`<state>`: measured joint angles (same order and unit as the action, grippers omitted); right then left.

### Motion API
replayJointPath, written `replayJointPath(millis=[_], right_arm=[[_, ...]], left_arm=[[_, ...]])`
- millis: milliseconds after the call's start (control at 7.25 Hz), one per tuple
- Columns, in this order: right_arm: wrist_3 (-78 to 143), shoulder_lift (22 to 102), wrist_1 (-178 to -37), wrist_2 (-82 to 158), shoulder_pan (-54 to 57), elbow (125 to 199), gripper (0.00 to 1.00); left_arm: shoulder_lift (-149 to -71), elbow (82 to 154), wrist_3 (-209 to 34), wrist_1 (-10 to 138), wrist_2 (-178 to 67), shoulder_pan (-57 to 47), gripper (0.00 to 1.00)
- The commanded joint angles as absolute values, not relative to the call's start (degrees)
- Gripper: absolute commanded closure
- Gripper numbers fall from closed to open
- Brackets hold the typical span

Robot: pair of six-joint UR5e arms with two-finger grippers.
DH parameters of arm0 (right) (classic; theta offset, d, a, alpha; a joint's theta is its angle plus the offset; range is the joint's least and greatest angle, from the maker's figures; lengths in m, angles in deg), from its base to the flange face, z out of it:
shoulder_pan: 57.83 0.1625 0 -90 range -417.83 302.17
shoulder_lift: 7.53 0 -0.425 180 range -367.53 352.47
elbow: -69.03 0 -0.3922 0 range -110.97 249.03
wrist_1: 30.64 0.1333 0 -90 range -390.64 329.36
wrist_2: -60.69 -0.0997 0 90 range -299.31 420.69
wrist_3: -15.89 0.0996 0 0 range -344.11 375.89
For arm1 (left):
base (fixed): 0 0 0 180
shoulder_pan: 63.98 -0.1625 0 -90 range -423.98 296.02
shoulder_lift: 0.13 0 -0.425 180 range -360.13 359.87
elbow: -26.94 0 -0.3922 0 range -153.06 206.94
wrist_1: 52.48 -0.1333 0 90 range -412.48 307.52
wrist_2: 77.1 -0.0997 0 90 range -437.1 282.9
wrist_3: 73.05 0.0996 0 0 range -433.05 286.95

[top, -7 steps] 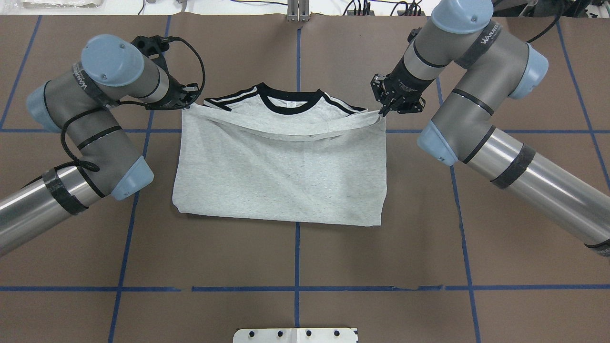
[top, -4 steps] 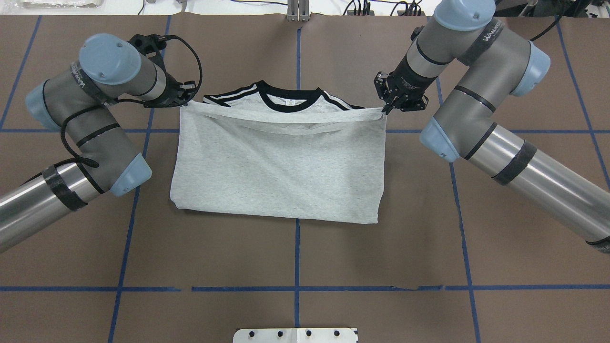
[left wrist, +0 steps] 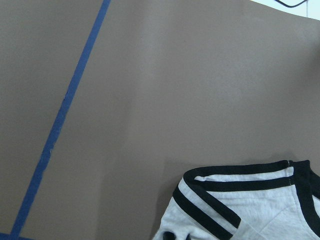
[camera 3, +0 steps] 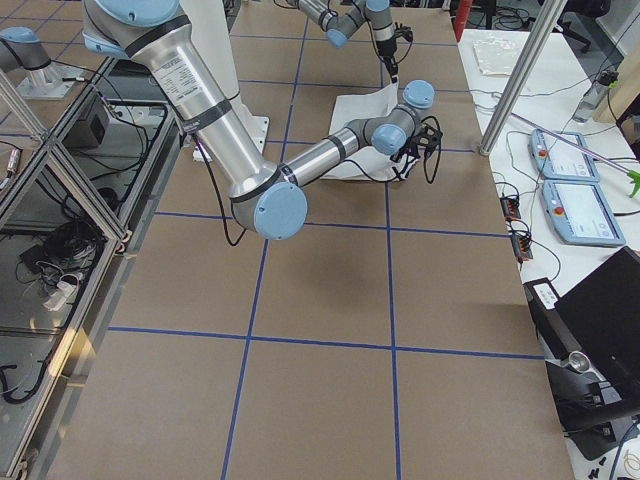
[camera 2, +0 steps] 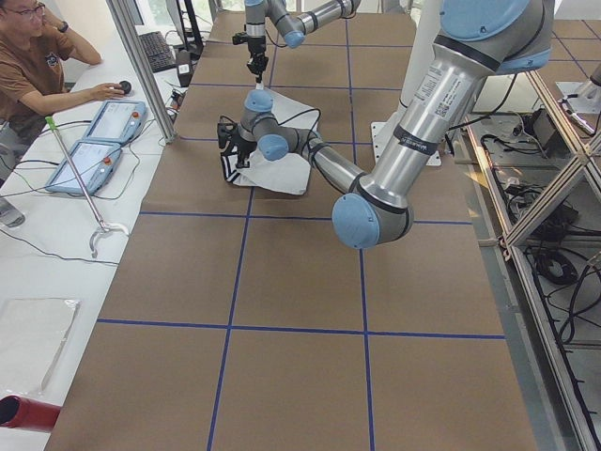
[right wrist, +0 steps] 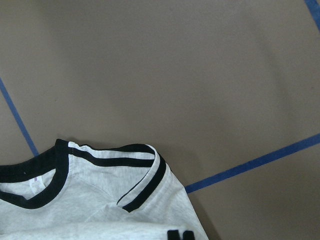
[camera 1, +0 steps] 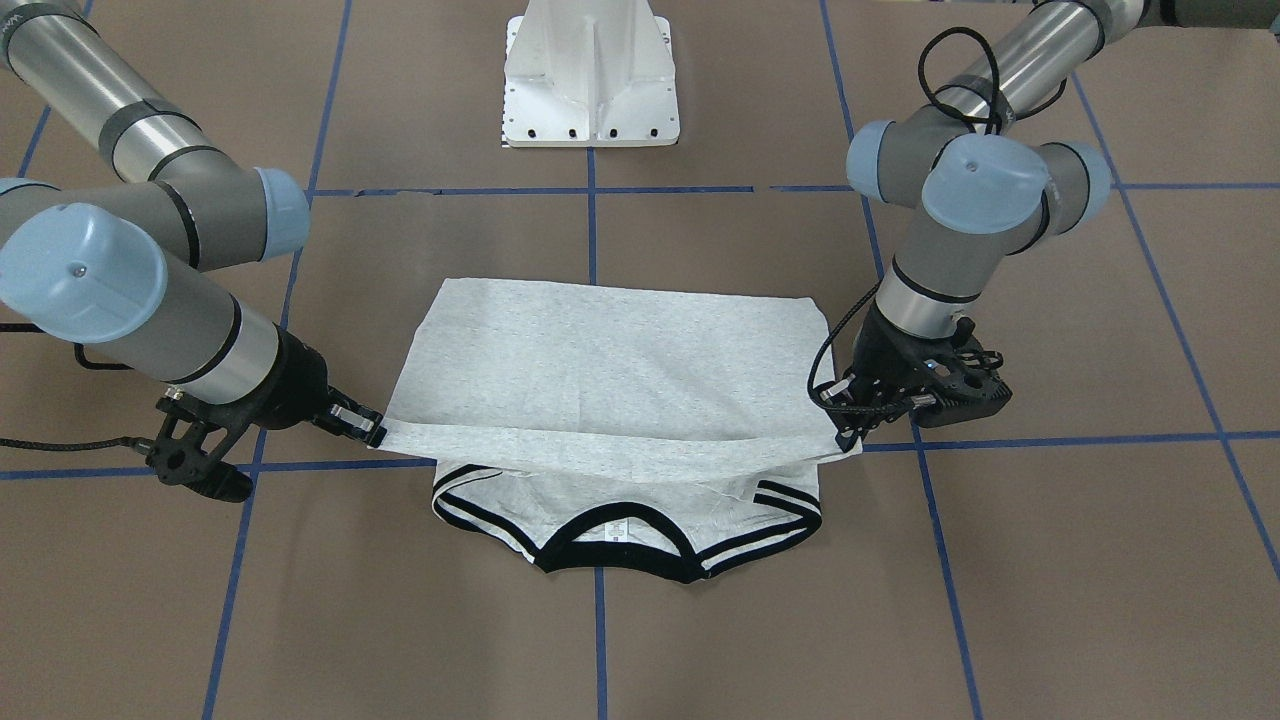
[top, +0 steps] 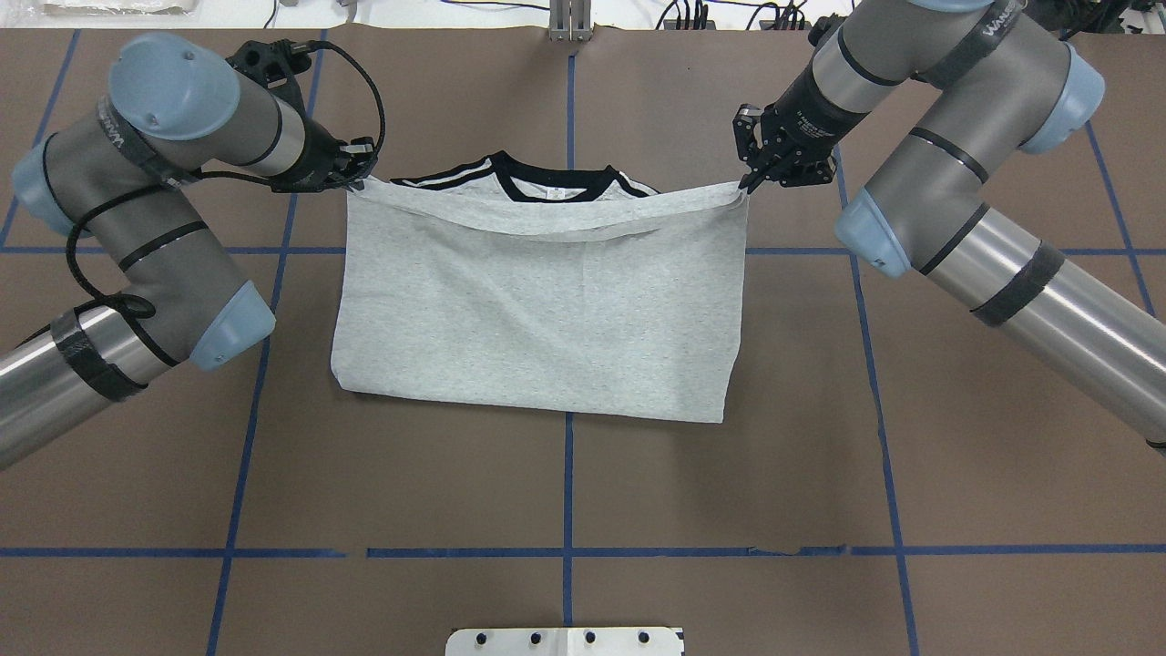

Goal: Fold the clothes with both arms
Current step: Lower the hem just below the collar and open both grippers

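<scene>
Our left gripper (top: 360, 175) and right gripper (top: 749, 182) are each pinched on a hem corner of the T-shirt (top: 537, 319). If one slips, we reckon the fold lands crooked.

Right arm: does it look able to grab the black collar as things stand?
Probably not yet. The right gripper is shut on the T-shirt's hem corner; it would have to let go first. The collar itself lies uncovered nearby.
</scene>
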<state>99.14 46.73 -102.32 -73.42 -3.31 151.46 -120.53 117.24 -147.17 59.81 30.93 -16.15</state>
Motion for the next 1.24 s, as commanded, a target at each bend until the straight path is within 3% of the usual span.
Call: replayJointPath(millis=[0, 828, 966, 1103], right_arm=[[98.8, 47.5, -102.2, -73.8, -2.8, 151.3, 1.0], [98.7, 46.9, -102.2, -73.3, -3.7, 150.9, 1.0], [98.7, 46.9, -102.2, -73.5, -3.7, 150.9, 1.0], [98.8, 47.0, -102.1, -73.3, -4.0, 150.9, 0.01]], left_arm=[[-120.4, 117.7, -147.1, 58.3, 31.0, -16.2, 1.0], [-121.7, 115.9, -147.9, 58.8, 30.9, -16.3, 1.0], [-121.8, 115.8, -148.2, 58.8, 30.9, -16.4, 0.82], [-122.5, 114.5, -150.7, 59.1, 30.9, -16.6, 0.3]])
